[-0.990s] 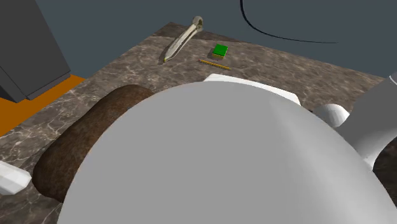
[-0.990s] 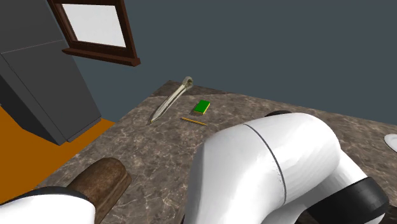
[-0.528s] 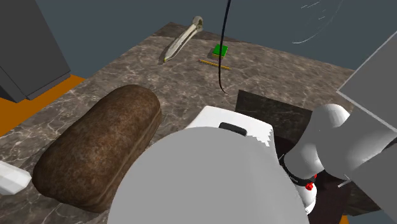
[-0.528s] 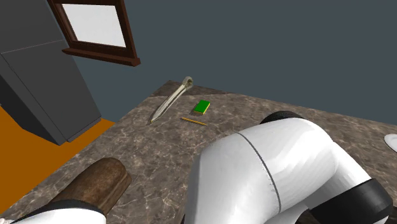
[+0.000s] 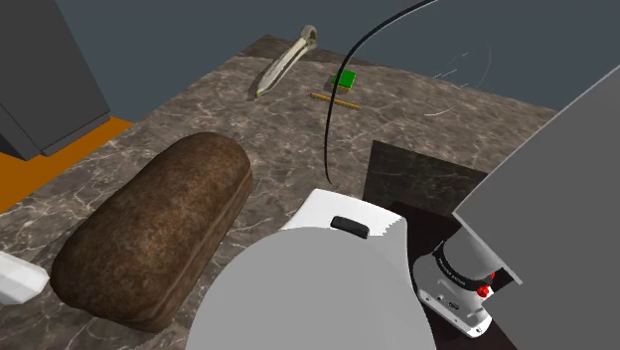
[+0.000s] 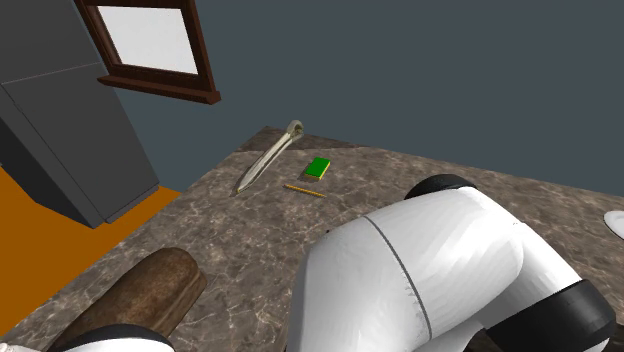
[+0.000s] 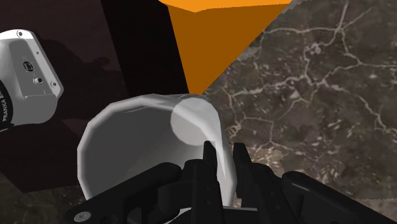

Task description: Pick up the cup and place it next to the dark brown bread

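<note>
A pale cup (image 7: 143, 143) is about upright in my hand in the wrist view. My gripper (image 7: 221, 154) is shut on its wall, one black finger inside the rim and one outside. Below the cup are the marbled counter (image 7: 318, 95), a patch of orange floor (image 7: 216, 38) and the dark stand (image 7: 127, 51). The dark brown bread (image 5: 149, 239) lies on the counter at the shoulder view's left, and its end (image 6: 150, 290) shows at the second exterior view's lower left. A big white arm link (image 5: 308, 288) rises close in front of the shoulder camera.
At the counter's far end lie a long pale knife-like thing (image 5: 288, 62), a small green block (image 5: 345, 79) and a thin yellow stick (image 5: 335, 99). A white object (image 5: 15, 280) pokes in by the bread. A grey cabinet (image 6: 70, 140) stands on the orange floor (image 6: 40, 230).
The white arm link has swung down and aside in the shoulder view, uncovering the bread, the dark stand and the arm's base. The fingers have stayed shut.
</note>
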Robot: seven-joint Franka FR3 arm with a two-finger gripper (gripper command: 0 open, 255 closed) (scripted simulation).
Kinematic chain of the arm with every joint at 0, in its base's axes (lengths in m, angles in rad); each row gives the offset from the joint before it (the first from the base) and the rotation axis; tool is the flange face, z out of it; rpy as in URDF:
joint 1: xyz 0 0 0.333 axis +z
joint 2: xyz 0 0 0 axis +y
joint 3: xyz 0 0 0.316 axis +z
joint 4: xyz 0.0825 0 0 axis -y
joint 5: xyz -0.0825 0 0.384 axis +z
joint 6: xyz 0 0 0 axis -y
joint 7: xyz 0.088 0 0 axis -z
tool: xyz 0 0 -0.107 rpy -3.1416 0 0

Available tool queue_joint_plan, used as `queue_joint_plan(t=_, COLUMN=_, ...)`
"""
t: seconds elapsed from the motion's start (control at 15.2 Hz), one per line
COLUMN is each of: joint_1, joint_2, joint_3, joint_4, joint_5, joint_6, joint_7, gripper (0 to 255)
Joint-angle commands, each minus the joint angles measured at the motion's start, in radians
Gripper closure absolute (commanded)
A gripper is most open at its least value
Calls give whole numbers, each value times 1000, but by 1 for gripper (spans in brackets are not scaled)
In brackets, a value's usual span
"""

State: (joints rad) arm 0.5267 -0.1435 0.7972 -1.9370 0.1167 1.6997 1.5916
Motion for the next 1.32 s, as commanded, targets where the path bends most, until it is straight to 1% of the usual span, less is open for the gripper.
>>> queue_joint_plan(t=0.0, joint_1=0, joint_2=0, joint_3=0, joint_4=0, joint_5=0, joint_6=1, joint_7=0, gripper=255)
queue_joint_plan(t=0.13, joint_1=0, joint_2=0, joint_3=0, joint_4=0, joint_5=0, joint_6=1, joint_7=0, gripper=255)
queue_joint_plan(t=0.2, joint_1=0, joint_2=0, joint_3=0, joint_4=0, joint_5=0, joint_6=1, joint_7=0, gripper=0)
queue_joint_plan(t=0.53, joint_1=0, joint_2=0, joint_3=0, joint_4=0, joint_5=0, joint_6=1, joint_7=0, gripper=0)
queue_joint_plan(t=0.79, joint_1=-5, joint_2=31, joint_3=3, joint_4=150, joint_5=-23, joint_6=-126, joint_7=19, gripper=0)
queue_joint_plan(t=1.25, joint_1=-5, joint_2=32, joint_3=3, joint_4=150, joint_5=-23, joint_6=-126, joint_7=19, gripper=0)
